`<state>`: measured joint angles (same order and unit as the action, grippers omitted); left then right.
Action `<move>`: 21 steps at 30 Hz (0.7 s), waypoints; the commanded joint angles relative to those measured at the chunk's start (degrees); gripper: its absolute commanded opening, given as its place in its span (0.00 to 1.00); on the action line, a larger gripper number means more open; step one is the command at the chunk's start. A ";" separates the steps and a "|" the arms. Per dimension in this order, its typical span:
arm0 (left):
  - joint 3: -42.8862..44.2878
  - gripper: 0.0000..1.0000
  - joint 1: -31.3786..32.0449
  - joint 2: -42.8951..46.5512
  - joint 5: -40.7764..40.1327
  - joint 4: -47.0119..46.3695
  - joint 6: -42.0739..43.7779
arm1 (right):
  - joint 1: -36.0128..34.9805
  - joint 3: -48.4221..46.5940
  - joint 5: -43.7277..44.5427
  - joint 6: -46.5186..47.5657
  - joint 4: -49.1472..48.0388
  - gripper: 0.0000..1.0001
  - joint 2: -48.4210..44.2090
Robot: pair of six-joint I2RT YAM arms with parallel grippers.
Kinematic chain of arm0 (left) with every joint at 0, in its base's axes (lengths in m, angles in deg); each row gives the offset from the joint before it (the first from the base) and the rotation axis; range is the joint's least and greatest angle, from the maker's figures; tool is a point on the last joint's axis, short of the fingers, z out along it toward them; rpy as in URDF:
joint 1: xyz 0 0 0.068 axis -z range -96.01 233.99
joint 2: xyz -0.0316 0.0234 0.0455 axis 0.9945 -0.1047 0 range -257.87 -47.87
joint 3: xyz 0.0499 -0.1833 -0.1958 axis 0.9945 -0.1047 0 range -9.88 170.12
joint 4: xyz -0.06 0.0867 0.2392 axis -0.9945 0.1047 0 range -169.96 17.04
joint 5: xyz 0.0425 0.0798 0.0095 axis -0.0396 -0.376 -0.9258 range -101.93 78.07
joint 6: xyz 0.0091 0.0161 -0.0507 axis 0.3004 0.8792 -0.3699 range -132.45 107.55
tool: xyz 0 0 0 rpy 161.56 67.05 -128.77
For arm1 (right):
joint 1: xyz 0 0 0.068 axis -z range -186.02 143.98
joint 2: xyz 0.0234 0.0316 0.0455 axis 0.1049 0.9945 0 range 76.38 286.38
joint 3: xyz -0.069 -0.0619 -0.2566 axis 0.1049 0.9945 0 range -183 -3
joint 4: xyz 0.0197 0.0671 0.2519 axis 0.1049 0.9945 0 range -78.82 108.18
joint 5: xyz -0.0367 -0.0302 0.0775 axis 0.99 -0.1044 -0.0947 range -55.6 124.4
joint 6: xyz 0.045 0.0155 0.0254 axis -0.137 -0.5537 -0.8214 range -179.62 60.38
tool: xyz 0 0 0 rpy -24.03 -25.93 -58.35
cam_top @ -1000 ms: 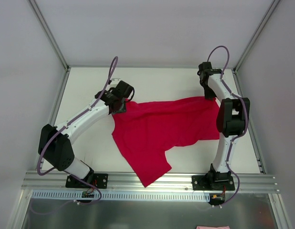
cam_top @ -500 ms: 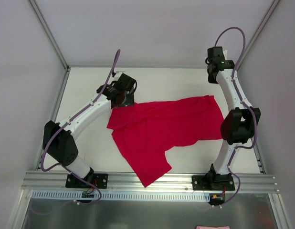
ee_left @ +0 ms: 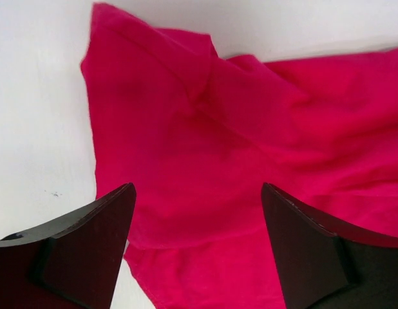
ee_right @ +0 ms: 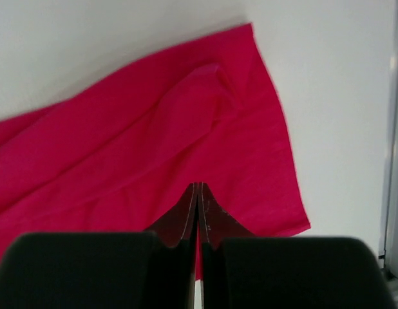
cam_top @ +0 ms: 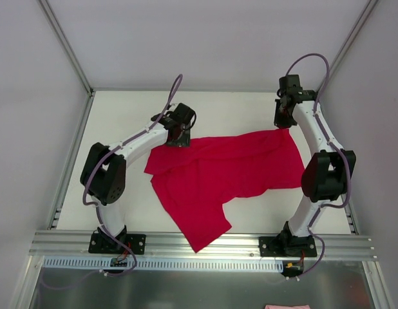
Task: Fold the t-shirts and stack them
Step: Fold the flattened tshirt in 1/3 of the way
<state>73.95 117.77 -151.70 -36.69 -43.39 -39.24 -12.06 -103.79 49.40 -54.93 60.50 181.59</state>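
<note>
Left tool (ee_left: 198, 190) swung right, spread wide over t-shirt (ee_left: 205, 129)

The left gripper (ee_left: 198, 251) hangs with its two dark fingers (ee_left: 76, 251) spread wide apart, nothing between them. Below lies the crimson t-shirt (ee_left: 237, 161), rumpled into soft folds, one corner reaching toward the upper left. The white table (ee_left: 38, 129) shows at left and along the top.

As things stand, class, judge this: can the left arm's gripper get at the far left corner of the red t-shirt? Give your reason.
Probably yes. The left gripper is open and sits just above that part of the t-shirt, and nothing lies between its fingers and the cloth.
</note>
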 commanded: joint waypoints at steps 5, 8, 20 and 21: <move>2.11 0.58 0.32 -5.41 2.78 -3.27 0.86 | -3.18 8.05 -6.04 -0.21 0.34 0.01 -10.98; 3.35 0.33 0.32 -7.17 2.52 -3.79 1.38 | -3.36 10.26 -6.04 0.23 0.51 0.01 -14.50; 5.64 0.00 -0.73 -14.20 3.57 -0.37 -0.72 | -3.45 8.25 -7.26 0.41 3.33 0.01 -24.52; 5.81 0.00 -1.60 -14.64 3.57 0.33 -1.51 | -3.62 8.24 -7.79 0.06 3.33 0.01 -25.13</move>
<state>77.67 117.57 -165.45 -33.36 -45.73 -38.93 -15.43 -93.24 43.61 -54.49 62.36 160.06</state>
